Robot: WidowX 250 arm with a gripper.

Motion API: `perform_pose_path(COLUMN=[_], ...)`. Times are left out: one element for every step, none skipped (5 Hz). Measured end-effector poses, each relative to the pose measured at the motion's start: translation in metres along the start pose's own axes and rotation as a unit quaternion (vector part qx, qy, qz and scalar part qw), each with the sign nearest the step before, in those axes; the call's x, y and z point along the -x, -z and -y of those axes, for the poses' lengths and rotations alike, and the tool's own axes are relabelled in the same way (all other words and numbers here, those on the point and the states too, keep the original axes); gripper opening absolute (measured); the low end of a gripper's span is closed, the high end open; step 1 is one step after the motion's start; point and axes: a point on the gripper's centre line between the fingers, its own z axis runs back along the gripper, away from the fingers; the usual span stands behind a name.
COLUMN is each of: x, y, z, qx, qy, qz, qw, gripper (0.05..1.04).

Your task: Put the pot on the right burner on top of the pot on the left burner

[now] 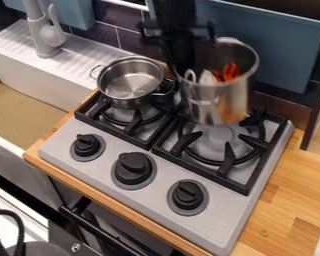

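The tall pot (216, 102), with orange-red and silvery things (229, 72) inside, hangs raised over the back part of the right burner (223, 159), gripped at its left rim by the hand (183, 72). Just left, the small pot (129, 80) sits on the left burner (126, 120), its right handle (165, 90) jutting into the narrow space between the pots. Blue-grey bins (279, 50) stand close behind. Three black knobs (133, 167) line the stove's front; the sink (36, 75) and faucet (39, 25) lie left, the wooden desk (283, 200) right.
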Motion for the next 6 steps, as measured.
perform_pose_path(x=[-0.003,-0.009,-0.014,-0.016,-0.016,-0.021], y=[-0.01,-0.031,-0.036,-0.039,-0.037,-0.035], z=[-0.018,-0.038,-0.059,-0.073,-0.086,-0.098], qx=[0.013,0.02,0.022,0.019,0.008,0.014], qy=[0.006,0.009,0.003,-0.029,-0.069,-0.091], qz=[0.01,0.025,0.025,0.031,0.016,0.002], qw=[0.9999,0.9994,0.9994,0.9989,0.9975,0.9958], gripper=[0.054,0.054,0.054,0.054,0.054,0.054])
